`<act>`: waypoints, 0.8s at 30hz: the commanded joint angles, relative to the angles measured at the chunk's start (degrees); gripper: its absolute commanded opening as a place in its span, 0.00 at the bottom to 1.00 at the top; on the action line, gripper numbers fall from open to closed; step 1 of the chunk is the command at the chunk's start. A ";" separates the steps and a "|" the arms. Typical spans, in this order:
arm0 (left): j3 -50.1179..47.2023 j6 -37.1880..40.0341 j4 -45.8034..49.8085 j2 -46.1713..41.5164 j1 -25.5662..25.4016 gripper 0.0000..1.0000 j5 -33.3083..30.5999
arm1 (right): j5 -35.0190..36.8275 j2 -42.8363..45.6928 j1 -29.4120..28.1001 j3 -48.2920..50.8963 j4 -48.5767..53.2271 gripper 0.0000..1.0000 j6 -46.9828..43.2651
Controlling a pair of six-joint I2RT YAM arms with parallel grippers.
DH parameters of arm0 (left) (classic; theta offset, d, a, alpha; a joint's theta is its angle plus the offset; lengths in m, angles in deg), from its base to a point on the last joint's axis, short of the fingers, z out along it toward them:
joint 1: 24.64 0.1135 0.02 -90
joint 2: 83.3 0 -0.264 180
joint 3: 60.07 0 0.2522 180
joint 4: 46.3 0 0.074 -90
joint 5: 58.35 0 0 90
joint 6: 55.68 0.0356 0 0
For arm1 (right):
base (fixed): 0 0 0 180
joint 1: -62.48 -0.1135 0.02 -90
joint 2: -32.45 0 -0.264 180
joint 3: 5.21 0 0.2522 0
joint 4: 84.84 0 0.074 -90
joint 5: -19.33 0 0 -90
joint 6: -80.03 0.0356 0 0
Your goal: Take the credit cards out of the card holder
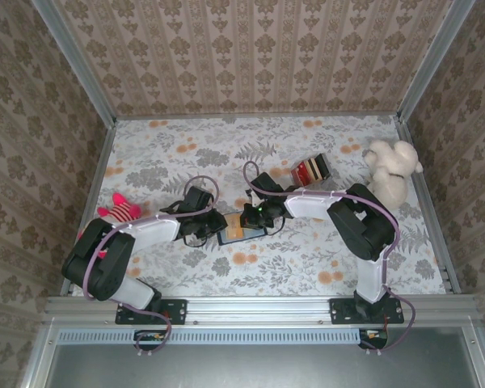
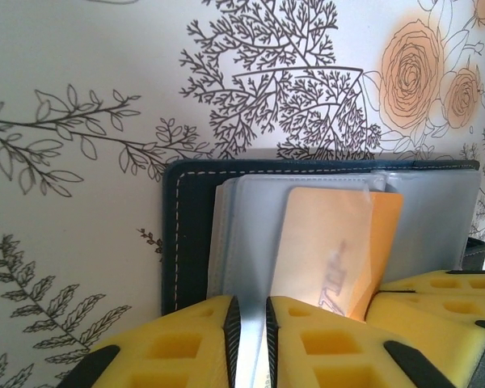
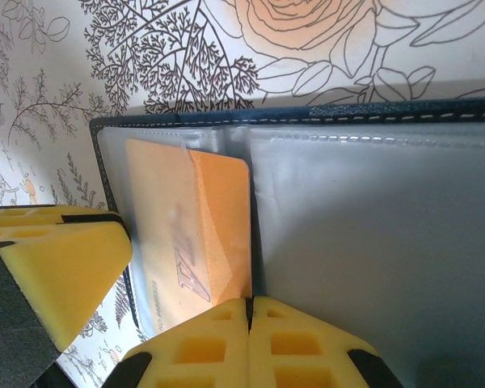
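The navy card holder [image 1: 241, 232] lies open on the flowered table, its cloudy plastic sleeves facing up [image 2: 186, 234] [image 3: 372, 242]. An orange credit card [image 2: 331, 242] [image 3: 222, 218] sits half under a sleeve, its bare edge sticking out. My left gripper [image 1: 216, 226] [image 2: 249, 323] comes from the left; its jaws stand slightly open over a clear sleeve of the holder. My right gripper [image 1: 255, 218] [image 3: 249, 311] comes from the right, pads pressed together on the card's exposed edge. The two grippers almost touch over the holder.
A red, cream and brown striped block [image 1: 311, 170] stands behind the holder. A white plush animal [image 1: 390, 171] sits at the right edge, a pink plush toy [image 1: 121, 208] at the left. Patterned walls close in three sides.
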 commanded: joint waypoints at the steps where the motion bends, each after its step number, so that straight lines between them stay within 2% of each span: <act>1: 0.53 1.99 5.51 -0.10 0.27 0.19 -0.31 | 1.16 0.46 0.02 0.51 1.71 0.06 -0.53; 4: 1.25 2.24 5.97 -0.37 0.22 0.18 0.04 | 0.80 0.65 -0.02 0.91 0.80 0.15 -0.55; 6: 1.90 2.11 7.19 -0.68 0.27 0.18 -0.03 | 0.80 0.41 -0.02 1.01 0.84 0.18 -0.53; 15: 5.83 3.61 10.75 -4.79 0.10 0.20 0.19 | -0.74 -1.01 -0.02 0.97 0.46 0.25 -0.55; 21: 7.11 3.14 7.17 0.56 -0.56 0.18 2.94 | -1.60 -1.28 -0.02 0.87 0.02 0.27 -0.55; 24: 7.38 3.39 7.21 2.37 -0.78 0.17 2.37 | -1.64 -1.32 -0.02 1.08 -0.16 0.27 -0.55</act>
